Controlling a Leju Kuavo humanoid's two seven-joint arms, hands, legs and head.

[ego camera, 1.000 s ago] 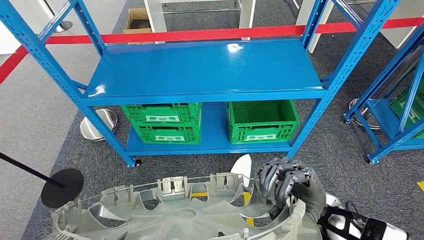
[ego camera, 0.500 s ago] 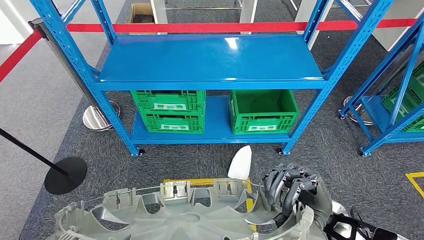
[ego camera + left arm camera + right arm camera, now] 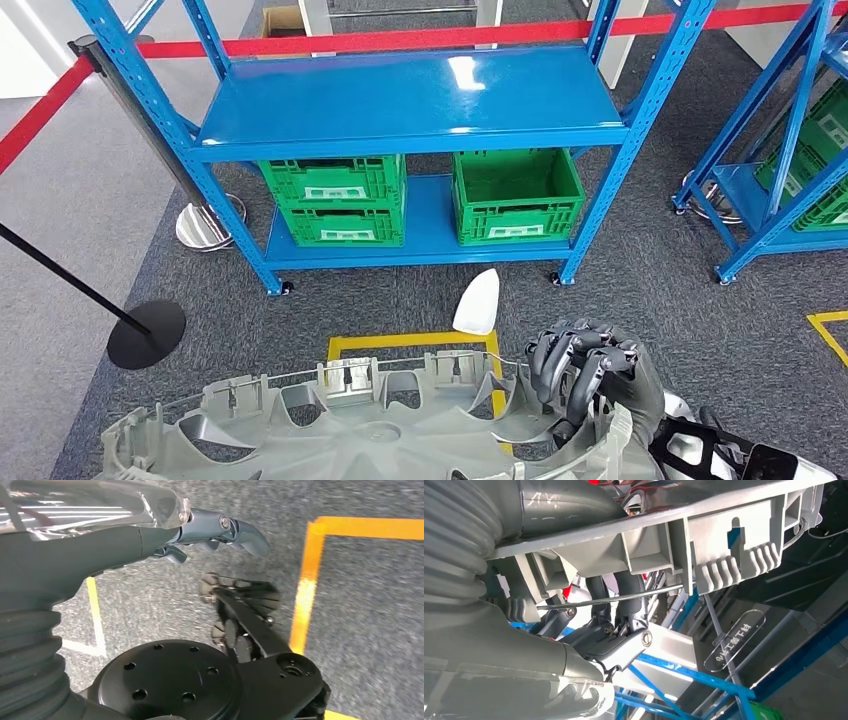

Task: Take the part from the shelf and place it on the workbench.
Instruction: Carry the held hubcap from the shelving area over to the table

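Left hand (image 3: 150,535): seen from the wrist camera, dark fingers (image 3: 235,527) reaching out over open floor, not touching the grey part (image 3: 90,500). Below that hand, grey carpet (image 3: 365,605) with yellow floor tape (image 3: 305,585).

Ahead of and left of the right hand, in the head view: black stand base (image 3: 146,333) on the floor with a thin black pole rising toward the left edge. Further ahead, a chrome post (image 3: 135,110) carrying a red barrier belt (image 3: 400,40).

Directly left of the right hand: large grey round part (image 3: 370,430), ribbed and slotted with clip tabs around its edge, held up low in the frame, off the shelf and well apart from it. Just beyond its far edge, a yellow tape rectangle (image 3: 410,345) on the carpet and a white shoe-shaped piece (image 3: 478,302).

Ahead of the right hand: blue shelf (image 3: 410,95), top level bare and glossy; lower level carrying two stacked green crates (image 3: 335,200) and one open green crate (image 3: 518,195) side by side.

Right hand (image 3: 590,375): fingers curled over the right edge of the part, clamped on it. Right wrist view confirms fingers (image 3: 616,630) hooked round the part's rim (image 3: 704,540) and a thin metal rod (image 3: 624,598).

Right of that hand, further off: second blue rack (image 3: 780,150) with green crates.
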